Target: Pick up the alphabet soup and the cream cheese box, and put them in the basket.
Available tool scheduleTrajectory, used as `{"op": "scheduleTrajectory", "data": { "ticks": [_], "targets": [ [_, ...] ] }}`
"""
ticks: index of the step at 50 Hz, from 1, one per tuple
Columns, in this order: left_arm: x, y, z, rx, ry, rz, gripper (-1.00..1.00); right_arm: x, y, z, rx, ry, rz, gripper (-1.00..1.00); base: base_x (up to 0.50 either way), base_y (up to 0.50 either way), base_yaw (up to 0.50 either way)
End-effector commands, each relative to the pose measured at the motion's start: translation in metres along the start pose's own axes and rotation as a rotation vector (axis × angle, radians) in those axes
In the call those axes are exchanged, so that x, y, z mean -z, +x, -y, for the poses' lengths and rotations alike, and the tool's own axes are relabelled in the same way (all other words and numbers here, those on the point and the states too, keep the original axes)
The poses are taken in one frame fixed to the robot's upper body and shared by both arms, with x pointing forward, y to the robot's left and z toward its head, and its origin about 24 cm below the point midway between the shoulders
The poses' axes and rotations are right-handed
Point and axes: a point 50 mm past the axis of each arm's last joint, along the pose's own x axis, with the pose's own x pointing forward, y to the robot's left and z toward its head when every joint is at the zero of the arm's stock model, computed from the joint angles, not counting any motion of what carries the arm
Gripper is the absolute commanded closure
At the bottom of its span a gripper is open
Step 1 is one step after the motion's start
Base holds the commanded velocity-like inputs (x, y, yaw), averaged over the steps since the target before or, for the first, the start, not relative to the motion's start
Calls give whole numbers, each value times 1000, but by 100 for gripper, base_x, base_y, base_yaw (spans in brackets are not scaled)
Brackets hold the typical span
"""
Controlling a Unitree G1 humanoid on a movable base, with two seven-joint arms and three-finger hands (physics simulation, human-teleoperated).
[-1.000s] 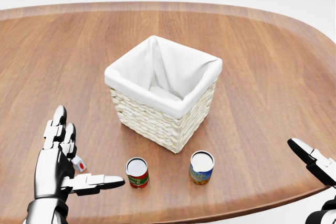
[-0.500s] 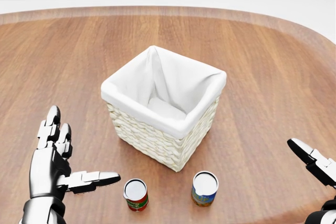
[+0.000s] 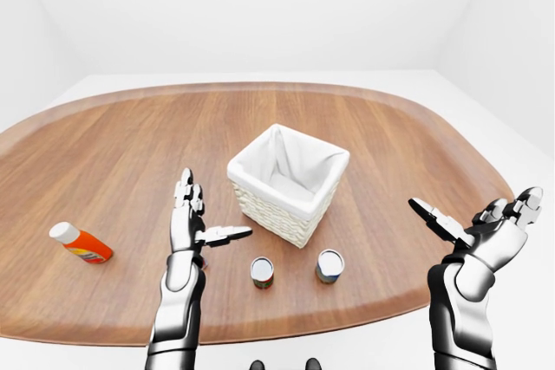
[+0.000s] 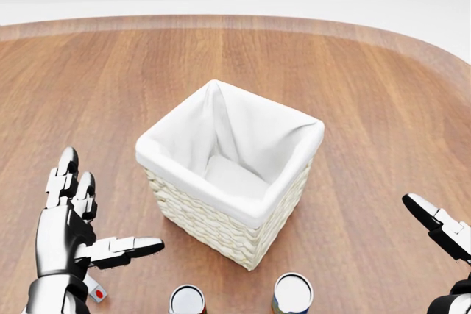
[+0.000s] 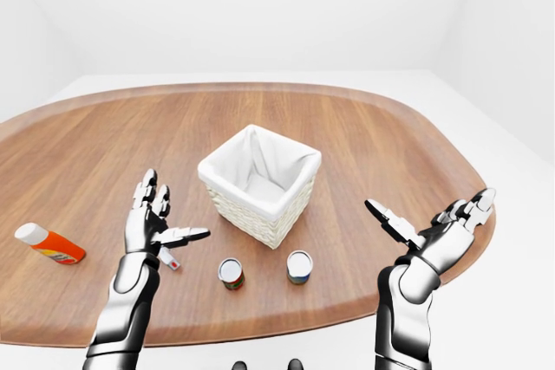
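Note:
The wicker basket with a white liner stands in the middle of the wooden table. Below it in the left-eye view stand two upright cans: one with a red and green label, one with a blue and yellow label. I cannot tell which one is the soup. A small white box with a red mark lies just below my left hand, which is open and empty, to the left of the cans. My right hand is open and empty over the table's right part.
An orange bottle with a white cap lies on its side at the far left of the table. The table's near edge runs just below the cans.
The head view has shifted: basket and cans slid down the picture, the cans now at its bottom edge. The small white box shows again under my left hand. Both hands stay open.

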Motion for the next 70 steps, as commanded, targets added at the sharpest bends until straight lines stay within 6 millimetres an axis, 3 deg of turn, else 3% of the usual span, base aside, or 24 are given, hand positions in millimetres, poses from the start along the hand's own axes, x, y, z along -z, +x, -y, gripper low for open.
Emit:
{"op": "scheduleTrajectory", "data": {
  "ticks": [1,50,70],
  "targets": [
    [-3,-1,-3,-30,0,22,-100,1,0,0,1,-2,-5,-100,18,0,0],
    [-3,1,-8,-73,-13,11,-100,1,0,0,1,-2,-2,-100,17,0,0],
    [-2,1,-8,-75,-8,17,-100,1,1,0,1,-8,-2,-100,0,0,0]
  ]
}}
